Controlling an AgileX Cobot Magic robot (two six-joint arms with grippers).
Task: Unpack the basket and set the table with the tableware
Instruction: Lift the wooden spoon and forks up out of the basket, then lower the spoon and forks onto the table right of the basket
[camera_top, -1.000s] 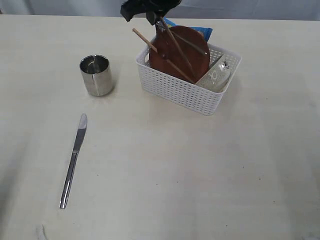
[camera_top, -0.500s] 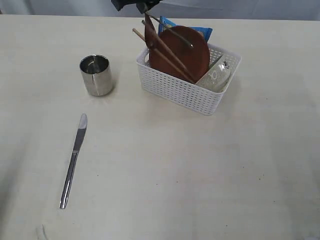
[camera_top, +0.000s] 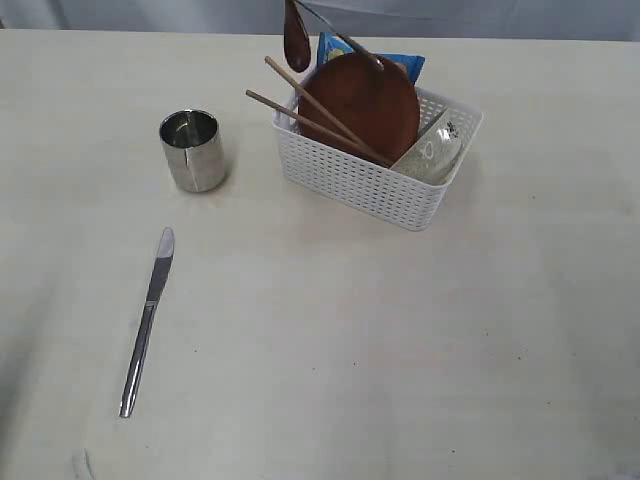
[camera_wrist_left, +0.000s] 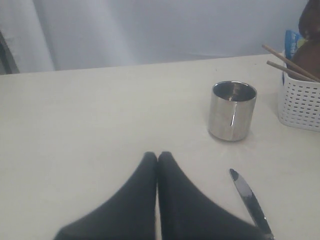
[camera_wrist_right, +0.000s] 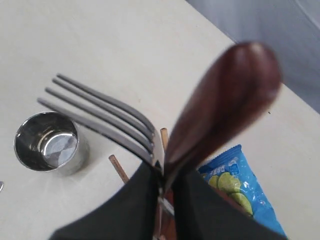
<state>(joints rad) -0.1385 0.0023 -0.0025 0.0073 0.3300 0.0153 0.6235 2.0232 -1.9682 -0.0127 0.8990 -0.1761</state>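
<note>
The left end effector (camera_wrist_left: 157, 159) is pressed together and holds nothing. The knife (camera_wrist_left: 250, 202) lies near it on the tabletop (camera_top: 350, 330), and the cup (camera_wrist_left: 232, 111) stands farther ahead. The right end effector (camera_wrist_right: 162, 175) pinches the wooden spoon (camera_wrist_right: 225, 100) and the fork (camera_wrist_right: 100, 110) together by their handles. The basket (camera_top: 360, 180), with the plate (camera_top: 365, 100) and chopsticks (camera_top: 310, 105), sits below it. The spoon looks light and stiff. The fork looks smooth and might slip, so a firm hold on the handles seems best.

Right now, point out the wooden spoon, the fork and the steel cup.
wooden spoon (camera_wrist_right: 227, 95), right wrist view, on its bowl.
fork (camera_wrist_right: 142, 140), right wrist view, where the tines join.
steel cup (camera_top: 195, 162), exterior view, on its side wall.
</note>
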